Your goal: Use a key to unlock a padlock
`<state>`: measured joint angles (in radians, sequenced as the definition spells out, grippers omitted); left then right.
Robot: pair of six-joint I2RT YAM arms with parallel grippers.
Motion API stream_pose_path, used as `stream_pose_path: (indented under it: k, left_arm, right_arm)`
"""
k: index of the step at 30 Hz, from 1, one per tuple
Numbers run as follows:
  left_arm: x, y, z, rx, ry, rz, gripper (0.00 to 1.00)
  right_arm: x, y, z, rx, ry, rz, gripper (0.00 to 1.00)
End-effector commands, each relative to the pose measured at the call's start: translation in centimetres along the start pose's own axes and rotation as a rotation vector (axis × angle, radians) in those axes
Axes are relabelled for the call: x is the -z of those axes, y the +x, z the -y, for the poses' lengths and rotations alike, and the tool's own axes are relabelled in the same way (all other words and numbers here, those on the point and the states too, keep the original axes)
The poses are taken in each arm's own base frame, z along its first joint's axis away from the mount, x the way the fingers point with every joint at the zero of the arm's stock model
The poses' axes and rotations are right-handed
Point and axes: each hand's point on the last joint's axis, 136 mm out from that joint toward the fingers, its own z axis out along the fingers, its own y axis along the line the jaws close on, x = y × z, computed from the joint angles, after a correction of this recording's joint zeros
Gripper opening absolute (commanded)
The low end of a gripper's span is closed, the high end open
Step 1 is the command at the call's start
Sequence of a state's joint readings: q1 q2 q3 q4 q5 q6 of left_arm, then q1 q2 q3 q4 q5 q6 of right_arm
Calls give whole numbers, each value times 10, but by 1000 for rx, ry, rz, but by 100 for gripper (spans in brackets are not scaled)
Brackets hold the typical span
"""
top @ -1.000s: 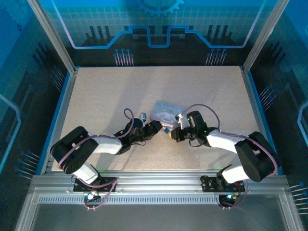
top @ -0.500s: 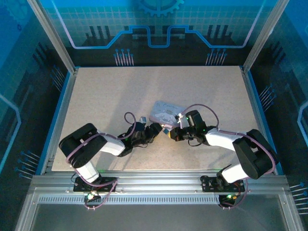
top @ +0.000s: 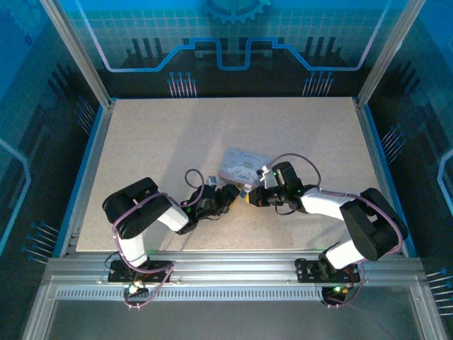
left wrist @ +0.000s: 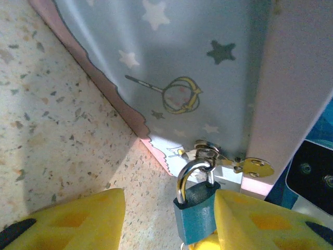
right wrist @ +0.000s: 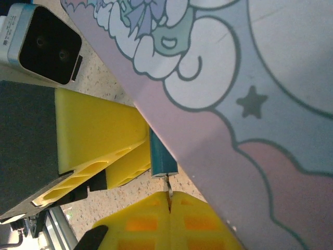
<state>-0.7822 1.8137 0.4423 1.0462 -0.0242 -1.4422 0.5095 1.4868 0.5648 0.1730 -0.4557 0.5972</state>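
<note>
Room is mostly at the back: the table (top: pixel 141 142) lies open along its far edge and both side edges. Everything crowds around the middle, a bit toward the near edge.

Count is one tin (top: pixel 241 164), one padlock (left wrist: pixel 195 216), one key (right wrist: pixel 168 190) and two grippers.

The padlock hangs by its shackle from the hasp on the tin's near edge, body pointing toward the right gripper. The left gripper (left wrist: pixel 169 205) has its jaws apart, one on each side of the padlock. One finger sits right against the body and the other is well off, so it isn't clamped.

The right gripper (right wrist: pixel 169 203) is clenched on the key, with just a sliver of metal poking out toward the bottom of the padlock. It's tight in there, with both grippers nose to nose at the tin's near edge.
</note>
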Motion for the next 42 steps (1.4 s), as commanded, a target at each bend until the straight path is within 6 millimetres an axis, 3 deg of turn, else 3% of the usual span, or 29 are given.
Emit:
stream_pose_path:
  k: [1, 11, 20, 27, 31, 42]
  left_arm:
    - [-4, -1, 21, 8, 77, 18, 49]
    - [-8, 1, 26, 6, 84, 13, 43]
    - [-7, -1, 27, 3, 82, 24, 16]
    - [-2, -3, 33, -21, 87, 38, 3]
    - [0, -3, 38, -37, 88, 37, 1]
    - [7, -5, 56, -45, 99, 27, 0]
  right_arm:
    - [0, -11, -14, -4, -57, 10, 0]
    - [-4, -9, -19, -55, -101, -12, 0]
    - [1, -10, -22, -56, -114, 9, 3]
    - [19, -9, -10, -13, -47, 68, 25]
    - [32, -14, -8, 60, -4, 110, 38]
    - [80, -44, -40, 622, 174, 368, 71]
